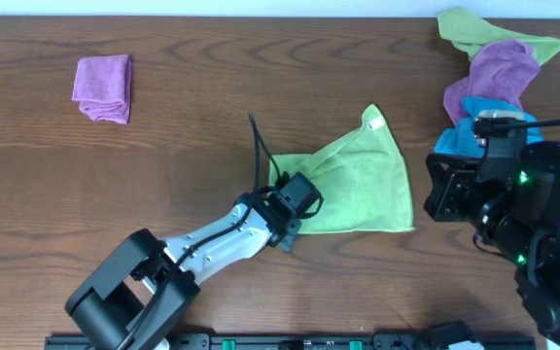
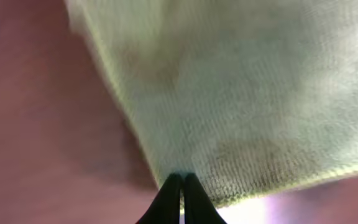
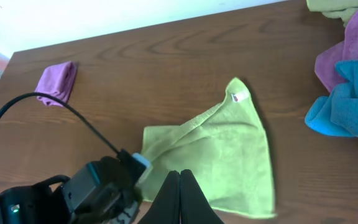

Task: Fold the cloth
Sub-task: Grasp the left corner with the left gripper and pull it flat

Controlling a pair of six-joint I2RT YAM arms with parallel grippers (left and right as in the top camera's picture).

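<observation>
The left hand [image 2: 182, 190] is pinched tight on the 8 o'clock corner of the cloth [image 1: 358, 180]. The cloth lies on the table [image 1: 163, 165] just toward 3 o'clock of its middle, with its white tag [image 1: 373, 123] at the 12 o'clock tip. The right hand [image 3: 180, 183] hangs off the cloth's 3 o'clock side, fingers pressed together and holding nothing.
</observation>
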